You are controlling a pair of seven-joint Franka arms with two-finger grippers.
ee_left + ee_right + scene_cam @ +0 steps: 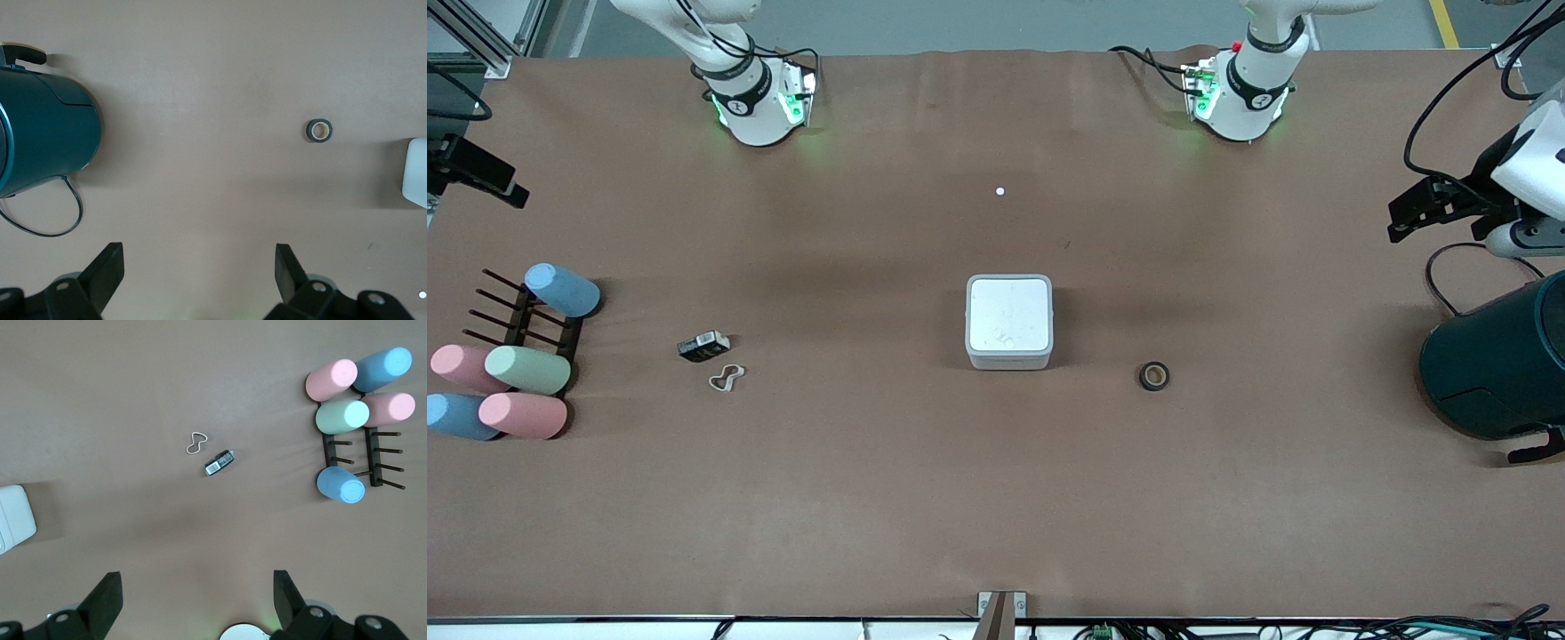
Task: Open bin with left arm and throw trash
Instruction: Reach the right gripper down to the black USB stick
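Bin point(1009, 322): small white square box with a grey rim, lid lying flat and shut, at the middle of the table; only one edge showing in each wrist view.
Black packet point(703, 345): with a white label, lying flat toward the right arm's end of the table, well apart from the bin; label text too small to read.
White wavy loop point(727, 378): just beside the packet, a little nearer the front camera, not touching it.
Black tape ring point(1154, 376): lying flat toward the left arm's end, near the bin but apart from it, slightly nearer the front camera than the bin's middle.
Left gripper point(200, 267): black fingers spread wide, pinching nothing, over bare table between the tape ring and the drum; in the front view partly cut off at the frame edge.
Right gripper point(197, 590): fingers spread wide, nothing between them, over bare table near the packet and loop; barely visible at the front view's edge.
Teal drum point(1498, 360): large, dark, lying at the left arm's end, partly cut off by the frame, a thin black cable curling beside it.
Pastel cylinders point(527, 369): five, blue, pink and green, around a dark pegged rack point(525, 320) at the right arm's end; one blue cylinder cut off.
White dot point(1000, 191): tiny, farther from the front camera than the bin; too small to identify.
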